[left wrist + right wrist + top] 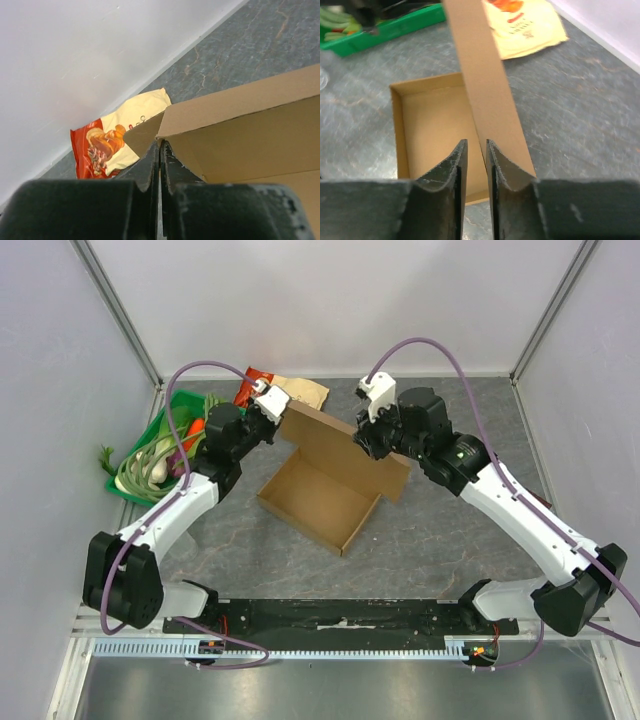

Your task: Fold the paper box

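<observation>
left gripper (160, 144) pinched shut on paper box (320, 495) lid's upper-left corner; right gripper (476, 146) fingers slightly parted near the middle of lid's top edge, lid spans between both

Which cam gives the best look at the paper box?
Top external: the whole paper box shows, open tray and raised lid. Left wrist catches only a lid corner, close up. Right wrist shows the tray's inside, partly hidden by the lid strip.
</observation>
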### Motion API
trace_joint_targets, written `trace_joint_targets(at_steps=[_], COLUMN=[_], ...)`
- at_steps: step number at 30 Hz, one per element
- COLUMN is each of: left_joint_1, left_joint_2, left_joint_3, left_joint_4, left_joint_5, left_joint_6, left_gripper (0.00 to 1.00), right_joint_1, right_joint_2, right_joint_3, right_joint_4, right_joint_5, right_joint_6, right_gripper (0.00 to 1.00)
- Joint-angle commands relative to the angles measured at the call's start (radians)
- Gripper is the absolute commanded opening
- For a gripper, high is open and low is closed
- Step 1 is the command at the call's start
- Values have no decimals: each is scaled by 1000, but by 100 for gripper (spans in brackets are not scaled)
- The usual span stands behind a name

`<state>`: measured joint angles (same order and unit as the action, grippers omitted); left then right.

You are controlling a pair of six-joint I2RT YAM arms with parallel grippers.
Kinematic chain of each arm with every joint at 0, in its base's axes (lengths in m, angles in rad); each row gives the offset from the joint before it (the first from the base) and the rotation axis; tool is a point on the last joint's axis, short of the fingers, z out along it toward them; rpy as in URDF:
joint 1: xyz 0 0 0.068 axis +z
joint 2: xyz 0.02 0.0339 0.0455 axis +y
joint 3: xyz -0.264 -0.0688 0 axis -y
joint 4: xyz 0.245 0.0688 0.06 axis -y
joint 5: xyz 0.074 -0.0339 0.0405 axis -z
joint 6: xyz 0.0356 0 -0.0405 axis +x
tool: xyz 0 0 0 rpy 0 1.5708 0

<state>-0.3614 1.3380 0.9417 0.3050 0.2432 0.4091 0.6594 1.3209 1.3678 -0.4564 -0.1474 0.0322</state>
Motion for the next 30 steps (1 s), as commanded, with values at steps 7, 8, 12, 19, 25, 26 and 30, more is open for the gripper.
trace_joint_targets(at_steps=[7, 8, 12, 19, 25, 26, 30], left_joint_1=[-7, -7, -8, -8, -10, -10, -8], left_joint_2=[-66, -68, -59, -66, -92, -94, -65], left_joint_3=[187, 198, 236, 273, 279, 275, 289], left_joint_4=[-375, -409, -561, -682, -708, -699, -696], left_joint_5=[-197, -223, -200, -212, -240, -237, -190], left_joint_6=[-375, -473, -601, -647, -635, -638, -665], left_gripper=[2, 2, 2, 2, 2, 2, 2], right_joint_1=[-170, -213, -529, -900, -1084, -1106, -1231], right_joint_2=[-92, -92, -89, -51, -98, -120, -229], right_joint_3=[111, 108, 38, -226, -426, -444, -565], right_joint_4=[-198, -215, -252, -216, -171, -154, -44], right_joint_5=[624, 620, 421, 405, 543, 569, 522], right_joint_6=[300, 313, 388, 590, 725, 735, 749], right_gripper=[96, 98, 98, 98, 98, 98, 98])
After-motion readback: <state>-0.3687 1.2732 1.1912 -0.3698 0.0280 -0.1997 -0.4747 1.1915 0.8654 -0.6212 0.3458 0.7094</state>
